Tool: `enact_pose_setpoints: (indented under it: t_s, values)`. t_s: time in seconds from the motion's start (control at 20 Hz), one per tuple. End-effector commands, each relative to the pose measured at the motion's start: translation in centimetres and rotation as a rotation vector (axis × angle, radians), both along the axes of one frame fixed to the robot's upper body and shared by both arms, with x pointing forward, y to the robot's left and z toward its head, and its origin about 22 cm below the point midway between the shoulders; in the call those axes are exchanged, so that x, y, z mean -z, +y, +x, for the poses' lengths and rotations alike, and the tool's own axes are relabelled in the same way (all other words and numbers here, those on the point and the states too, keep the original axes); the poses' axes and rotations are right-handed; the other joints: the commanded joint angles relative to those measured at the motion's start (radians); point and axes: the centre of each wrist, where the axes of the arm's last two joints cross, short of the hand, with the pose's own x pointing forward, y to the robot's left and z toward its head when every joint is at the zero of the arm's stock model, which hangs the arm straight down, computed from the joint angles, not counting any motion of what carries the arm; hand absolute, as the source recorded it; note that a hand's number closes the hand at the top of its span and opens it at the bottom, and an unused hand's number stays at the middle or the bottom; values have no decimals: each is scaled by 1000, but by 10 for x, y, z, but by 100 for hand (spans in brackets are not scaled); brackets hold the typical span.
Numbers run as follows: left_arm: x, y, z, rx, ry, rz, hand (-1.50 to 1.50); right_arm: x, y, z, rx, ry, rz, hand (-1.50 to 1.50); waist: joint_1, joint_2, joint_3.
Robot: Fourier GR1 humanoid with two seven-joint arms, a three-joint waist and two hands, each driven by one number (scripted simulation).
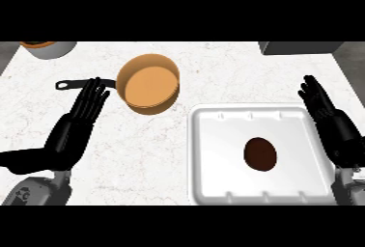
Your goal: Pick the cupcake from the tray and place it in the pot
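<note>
Lying in the white tray (214, 144) at the lower right of the frame, the brown cupcake (260, 154) is just left of the right hand (333, 126). This hand stands beside the tray's right rim with straight fingers and holds nothing. At the left of the frame the left hand (75, 128) is also open and empty, its fingertips near the black handle of the orange pot (147, 83), which sits at the upper middle.

The cupcake (260, 154) lies in the tray (214, 144), right of and nearer than the pot (147, 83).
</note>
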Motion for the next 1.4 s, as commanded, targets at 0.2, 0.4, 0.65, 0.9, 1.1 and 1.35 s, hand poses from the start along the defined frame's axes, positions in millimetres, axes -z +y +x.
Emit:
enact_pose_setpoints:
  t_s: [0.2,0.4,0.65,0.9,1.1,1.35]
  values:
    - [-20,39,17,-293,62,64,0,-23,-44,39,-201,-171,32,150,72,9,1]
    - [-18,35,15,-326,140,62,0,21,-74,30,-130,-202,-312,-150,80,16,2]
    - [-35,22,15,-333,150,78,0,35,-98,51,-239,-387,-127,-150,74,7,0]
    - [-30,48,16,-387,195,70,0,-3,-106,52,-406,-406,-220,-150,37,-3,-5]
    - [-42,36,18,-379,178,93,0,-34,-107,56,-536,-233,-407,-150,37,-5,-5]
    - [-24,36,19,-383,207,83,0,-66,-70,60,-703,-82,-690,-150,28,-6,-8]
